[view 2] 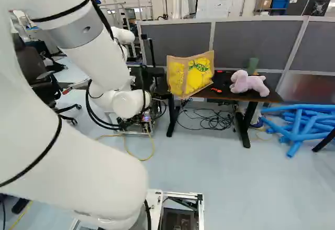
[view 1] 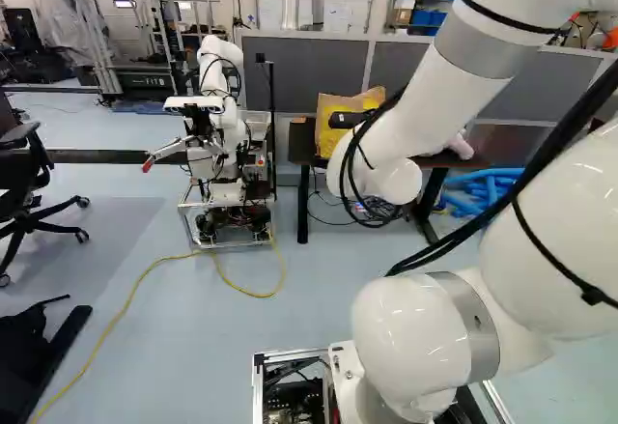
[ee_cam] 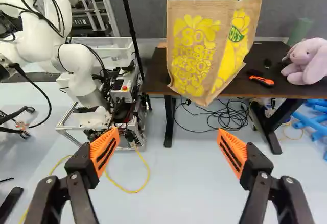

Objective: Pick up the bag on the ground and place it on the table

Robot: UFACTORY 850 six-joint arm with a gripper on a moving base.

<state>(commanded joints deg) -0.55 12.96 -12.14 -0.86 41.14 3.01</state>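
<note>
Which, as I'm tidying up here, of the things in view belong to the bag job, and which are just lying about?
For the job:
- bag
- table
- gripper, open

Apparently just lying about:
- pink plush toy, on the table
- orange-and-black tool, also there
- black cables, on the floor
- blue tubes

Bag (ee_cam: pixel 204 55) looks coarse, matt burlap; worktop (ee_cam: pixel 241 88) smooth, wood-like. Arm (view 1: pixel 410 342) smooth, glossy. Toy (ee_cam: pixel 309 60) fuzzy cloth.
</note>
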